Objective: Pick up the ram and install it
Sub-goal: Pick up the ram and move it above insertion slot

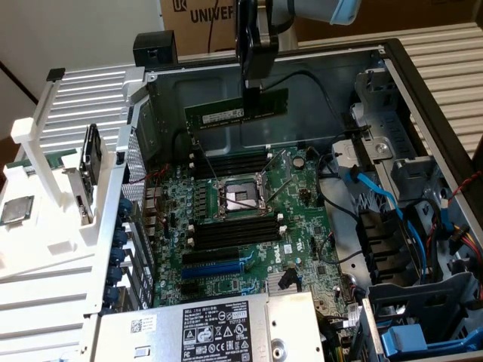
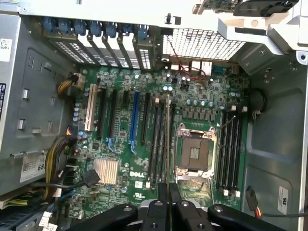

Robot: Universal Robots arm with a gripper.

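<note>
The ram, a long dark-green stick with black chips and a pale label, hangs in the air above the open computer case. My gripper comes down from above and is shut on the stick's upper edge near its middle. Below it lies the green motherboard, with one bank of black memory slots behind the processor socket and another bank in front. In the wrist view the ram shows edge-on as a thin line running out from my gripper, over the slots beside the socket.
A white rack at the exterior view's left carries a square silver processor. The power supply sits at the case's front, and blue cables and drive bays are on the right. The metal case walls surround the board.
</note>
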